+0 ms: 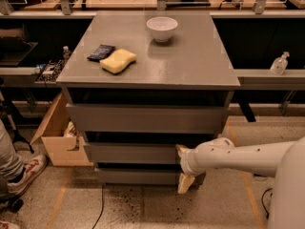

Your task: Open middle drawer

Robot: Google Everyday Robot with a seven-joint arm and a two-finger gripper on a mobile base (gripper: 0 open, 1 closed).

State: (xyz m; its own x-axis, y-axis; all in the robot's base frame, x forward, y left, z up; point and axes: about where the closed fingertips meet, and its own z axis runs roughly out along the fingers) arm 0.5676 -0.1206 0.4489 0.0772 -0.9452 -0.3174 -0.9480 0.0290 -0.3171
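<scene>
If you pull now, the gripper [184, 166] may slip. Its two fingers [186, 182] are spread wide, and only the top one seems to reach the upper edge of the middle drawer [133, 153]. The other one hangs in front of the bottom drawer [138, 176].

The gripper sits at the right end of the middle drawer, in the lower middle of the frame. A pull from that end could turn the drawer crooked and make it stick. A hard tug could also shake the cabinet top [200, 66]. That might slide the bowl [162, 28] at the upper middle, or the sponge [118, 61] and dark packet [101, 52] to its left.

The top is grey, flat and smooth. The floor [143, 209] is speckled. A cable [101, 209] lies on it, and an open box [59, 137] and a shoe [26, 173] are at the left.
</scene>
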